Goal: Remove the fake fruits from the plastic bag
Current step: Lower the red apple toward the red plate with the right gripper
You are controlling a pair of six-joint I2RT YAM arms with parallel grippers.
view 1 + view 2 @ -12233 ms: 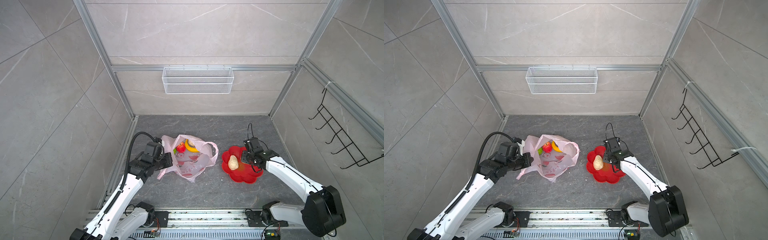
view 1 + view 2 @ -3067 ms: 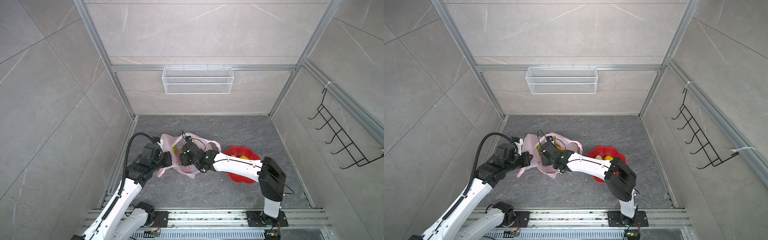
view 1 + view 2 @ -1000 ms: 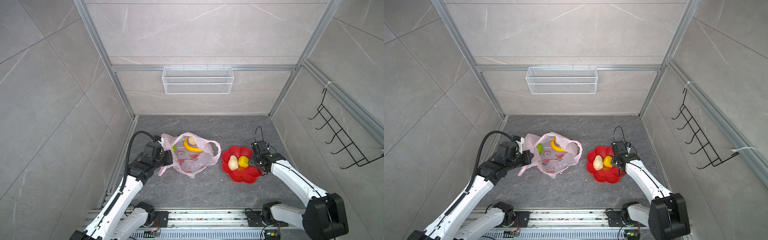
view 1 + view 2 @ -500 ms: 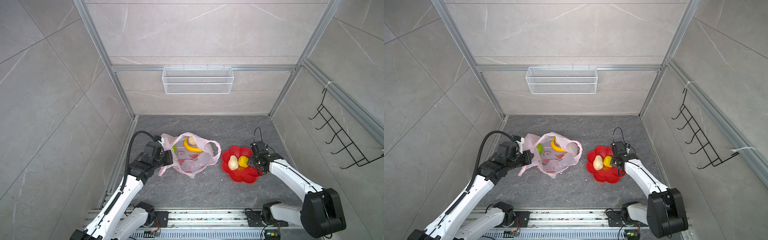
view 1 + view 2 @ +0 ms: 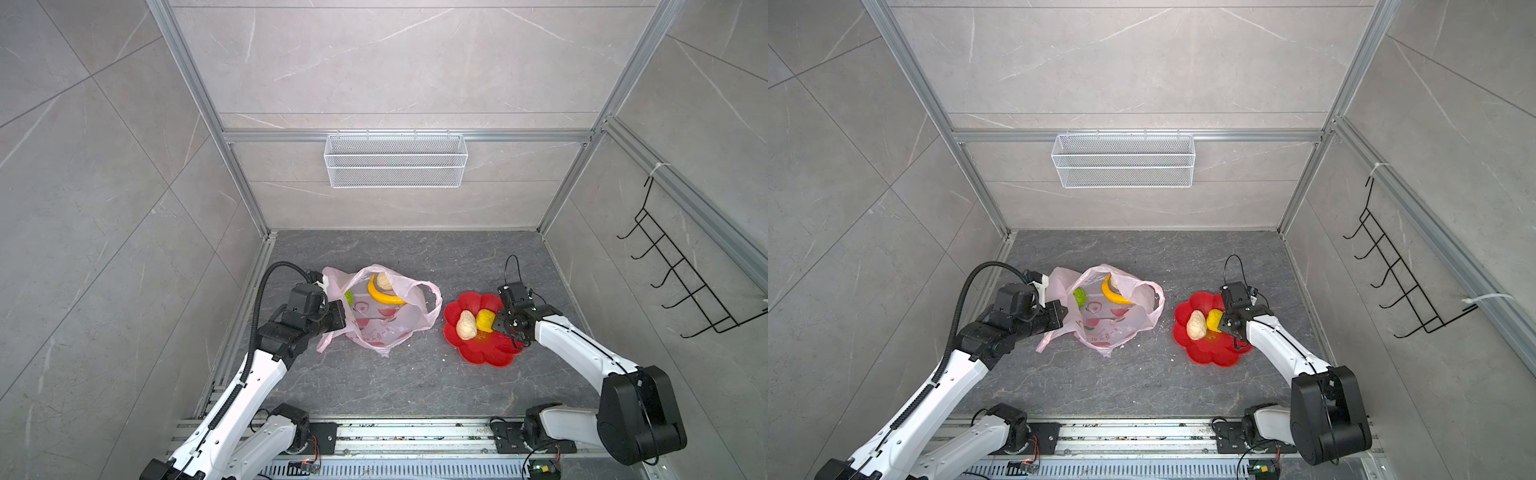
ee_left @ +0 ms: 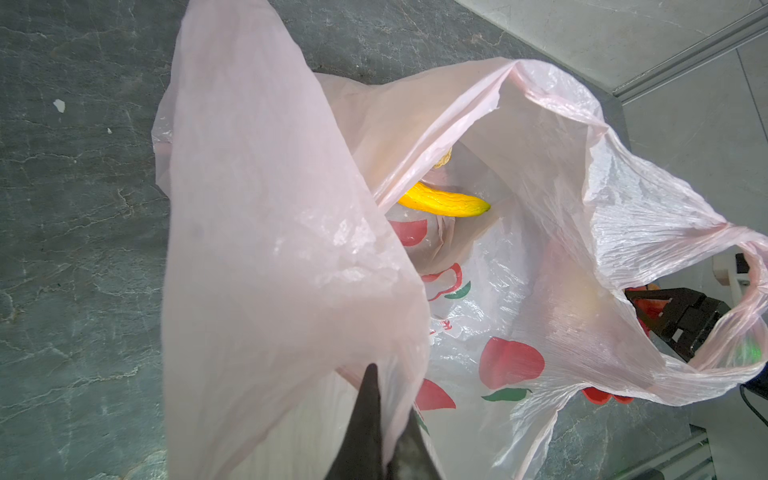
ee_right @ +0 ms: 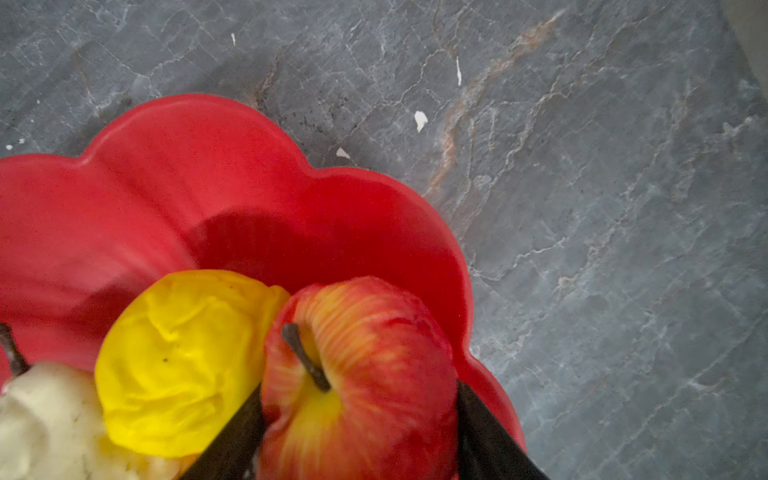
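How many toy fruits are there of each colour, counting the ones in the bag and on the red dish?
Yellow: 2 (banana, crumpled ball)
Beige: 2 (bagged lump, plated lump)
Green: 1 (green ball)
Red: 1 (apple)
Total: 6

Both arms are stretched forward and low.
Left gripper [image 5: 340,315] is pinched fully shut, right gripper [image 5: 498,322] is clamped with jaws spread partway.

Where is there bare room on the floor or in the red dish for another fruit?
Grey floor is bare from the plastic bag and red dish forward to the rail, and behind both to the wall. The dish's near petals are free; its middle is crowded: beige lump, yellow fruit, right end effector gripping an apple.
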